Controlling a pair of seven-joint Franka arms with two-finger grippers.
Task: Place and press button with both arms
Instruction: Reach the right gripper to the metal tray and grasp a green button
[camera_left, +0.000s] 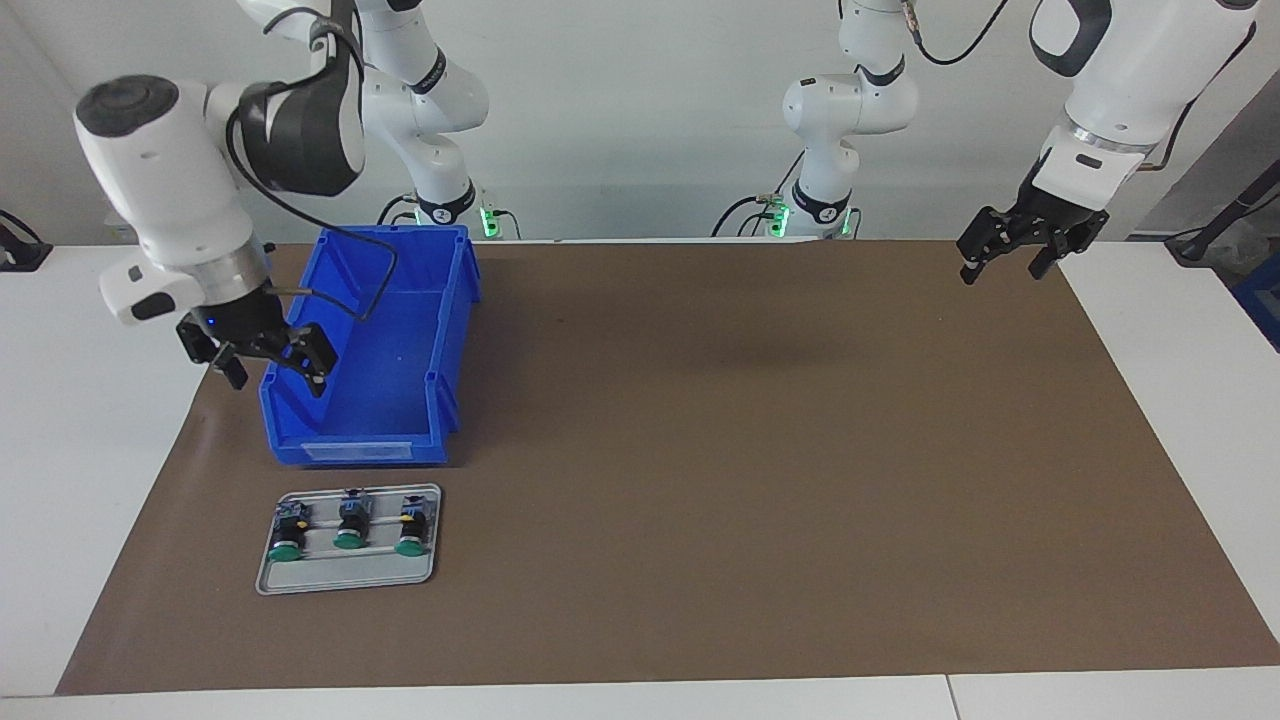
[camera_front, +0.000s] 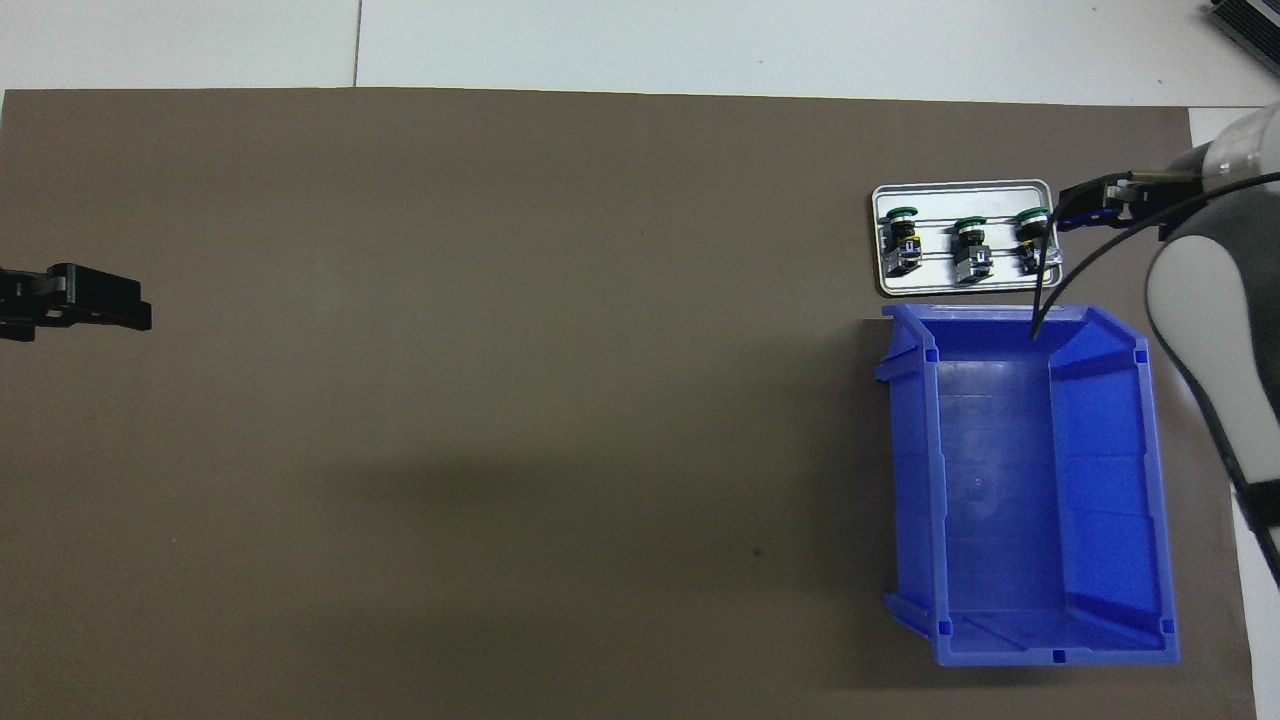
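In the facing view, the right gripper (camera_left: 268, 362) hangs spread and empty over the blue bin's (camera_left: 400, 330) wall at the right arm's end of the desk, while the left gripper (camera_left: 1010, 248), also spread and empty, waits over the brown mat's (camera_left: 750, 450) corner at the left arm's end. Three push buttons (camera_left: 347, 523) lie in a row on a grey metal tray (camera_left: 345, 578), farther from the robots than the bin. In the overhead view, the right gripper (camera_front: 1095, 200) shows just beside the tray's (camera_front: 960, 288) edge, near the end button (camera_front: 1030, 235). Each button looks light, rigid and small; pinching the black barrel across its width seems safest, since the round cap could roll.

Glossy blue plastic bin (camera_left: 370, 350); matt brown paper mat (camera_left: 750, 450); brushed metal tray (camera_left: 345, 578)
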